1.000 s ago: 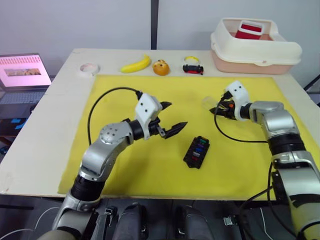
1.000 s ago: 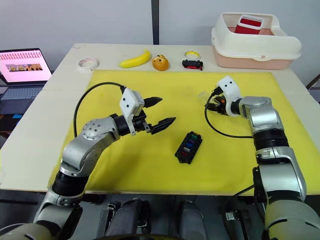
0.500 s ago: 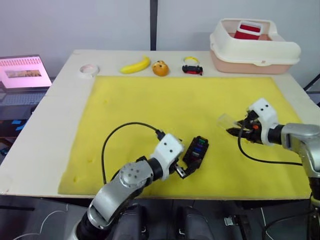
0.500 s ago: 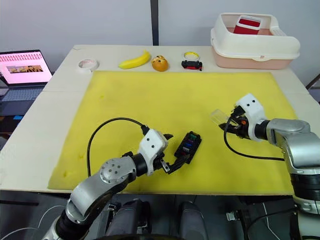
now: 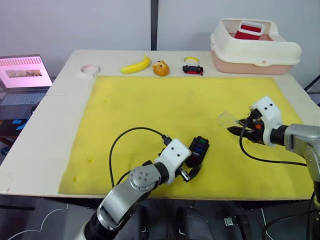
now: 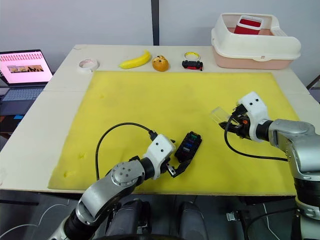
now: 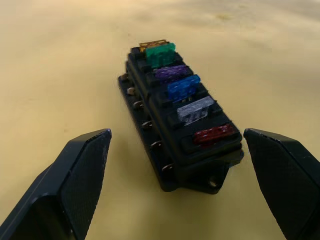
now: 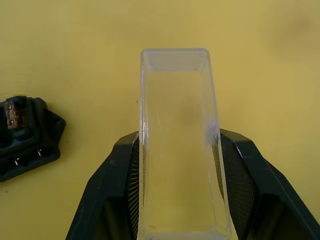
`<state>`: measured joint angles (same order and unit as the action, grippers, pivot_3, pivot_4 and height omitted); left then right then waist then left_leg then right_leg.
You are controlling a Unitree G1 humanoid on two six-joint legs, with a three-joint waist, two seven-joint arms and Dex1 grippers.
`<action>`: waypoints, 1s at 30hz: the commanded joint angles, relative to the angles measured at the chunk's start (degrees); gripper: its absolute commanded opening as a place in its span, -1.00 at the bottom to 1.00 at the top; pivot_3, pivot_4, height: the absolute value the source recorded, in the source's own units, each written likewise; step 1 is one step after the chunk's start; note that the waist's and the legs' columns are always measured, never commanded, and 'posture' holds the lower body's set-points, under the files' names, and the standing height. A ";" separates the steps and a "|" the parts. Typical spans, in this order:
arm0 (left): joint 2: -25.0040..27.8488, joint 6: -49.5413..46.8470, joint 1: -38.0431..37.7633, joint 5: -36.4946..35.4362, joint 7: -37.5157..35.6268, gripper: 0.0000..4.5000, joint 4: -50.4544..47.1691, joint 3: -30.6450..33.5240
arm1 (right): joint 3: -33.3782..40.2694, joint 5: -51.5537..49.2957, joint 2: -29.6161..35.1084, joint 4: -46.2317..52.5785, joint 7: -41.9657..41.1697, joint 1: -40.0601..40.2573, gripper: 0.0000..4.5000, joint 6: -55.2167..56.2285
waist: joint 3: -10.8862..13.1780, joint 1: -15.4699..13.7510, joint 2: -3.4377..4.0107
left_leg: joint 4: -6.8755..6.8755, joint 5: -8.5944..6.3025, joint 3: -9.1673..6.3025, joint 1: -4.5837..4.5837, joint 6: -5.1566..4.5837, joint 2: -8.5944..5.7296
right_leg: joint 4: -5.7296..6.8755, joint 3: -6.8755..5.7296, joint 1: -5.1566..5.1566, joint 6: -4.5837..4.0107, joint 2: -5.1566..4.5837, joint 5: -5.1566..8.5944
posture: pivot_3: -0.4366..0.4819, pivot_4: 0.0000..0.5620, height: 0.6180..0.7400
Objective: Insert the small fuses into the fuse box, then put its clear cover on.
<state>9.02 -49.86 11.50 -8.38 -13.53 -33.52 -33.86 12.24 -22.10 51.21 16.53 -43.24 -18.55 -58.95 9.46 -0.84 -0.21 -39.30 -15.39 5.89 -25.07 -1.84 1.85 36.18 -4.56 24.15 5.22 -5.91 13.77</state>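
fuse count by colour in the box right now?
Fuses seated in the fuse box, seen in the left wrist view:
yellow/orange: 1 (mostly hidden behind the green one)
green: 1
purple: 1
blue: 1
grey: 1
red: 1
Total: 6

right hand (image 6: 229, 123) gripping clear cover (image 6: 219, 114) (over yellow mat (image 6: 150, 107))

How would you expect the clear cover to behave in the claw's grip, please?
The clear cover looks thin-walled and hollow, so probably light and somewhat crushable. Its smooth sides may be slippery between the right claw fingers. It keeps its boxy shape while clamped, suggesting reasonable stiffness.
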 commanded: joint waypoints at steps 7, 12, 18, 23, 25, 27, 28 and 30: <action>-2.78 0.25 0.56 2.12 1.31 1.00 2.92 -2.47 | 2.23 -1.81 1.84 1.71 0.66 -1.21 -0.25 -0.04 | 0.00 -0.01 0.01 | 0.00 0.00 0.00 0.00 0.00 0.00 | 0.00 0.00 0.01 0.00 0.00 0.00 | -0.05 -0.47 1.00; -4.13 1.25 1.05 3.60 1.77 1.00 5.68 -2.81 | 1.96 -2.60 2.22 1.81 0.84 -1.34 -0.25 -0.06 | 0.00 -0.04 0.01 | 0.00 0.00 -0.01 0.00 -0.01 0.00 | 0.00 0.00 0.01 0.00 0.00 0.00 | -0.05 -0.47 1.00; -3.38 2.37 1.96 4.65 0.72 1.00 8.32 -2.09 | 2.21 -4.08 2.40 3.19 0.86 -1.52 -0.25 -0.92 | -0.01 -0.05 0.01 | 0.00 0.00 -0.02 0.00 -0.01 0.00 | 0.00 0.00 0.00 0.00 -0.01 0.00 | -0.05 -0.47 1.00; 1.29 3.78 4.67 3.89 -4.92 0.16 8.97 -0.55 | 3.44 -5.51 2.22 5.30 1.39 0.02 -0.25 -1.82 | -0.01 0.02 0.02 | 0.00 0.00 -0.03 0.00 -0.01 0.01 | 0.01 0.00 0.00 -0.01 0.00 0.00 | -0.05 -0.47 1.00; 3.40 4.56 5.57 3.14 -7.82 0.12 9.32 0.17 | 4.05 -6.09 2.30 6.23 1.50 0.75 -0.25 -2.16 | -0.01 0.05 0.02 | 0.00 0.00 -0.02 0.00 -0.01 0.01 | 0.00 0.00 0.01 -0.01 0.00 0.00 | -0.05 -0.47 1.00; 6.03 5.72 6.98 2.00 -12.03 0.12 9.93 1.18 | 5.26 -7.06 2.74 7.38 1.14 1.51 -0.25 -2.62 | -0.01 0.06 0.02 | 0.00 0.00 -0.02 0.00 -0.01 0.01 | 0.01 0.00 0.01 -0.01 0.01 0.00 | -0.05 -0.47 1.00; 7.45 6.71 8.03 1.45 -14.30 0.12 10.79 1.65 | 5.85 -7.51 3.04 7.80 0.84 1.84 -0.25 -2.71 | -0.02 0.06 0.03 | 0.00 0.00 -0.03 0.00 0.00 0.02 | 0.02 -0.01 0.01 -0.01 0.02 0.00 | -0.05 -0.47 1.00; 10.19 9.05 10.67 -0.57 -20.25 0.12 13.03 2.80 | 7.63 -8.80 4.20 8.86 -0.51 2.79 -0.25 -2.65 | -0.02 0.06 0.03 | 0.00 0.00 -0.02 0.00 0.00 0.02 | 0.02 -0.01 0.02 -0.01 0.02 0.01 | -0.05 -0.47 1.00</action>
<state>17.59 -42.18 21.24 -7.89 -29.78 -21.91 -32.78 16.71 -29.64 53.76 22.98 -42.72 -15.61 -62.01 9.44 -0.77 -0.18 -39.30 -15.39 5.88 -25.07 -1.84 1.87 36.20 -4.57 24.18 5.21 -5.89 13.78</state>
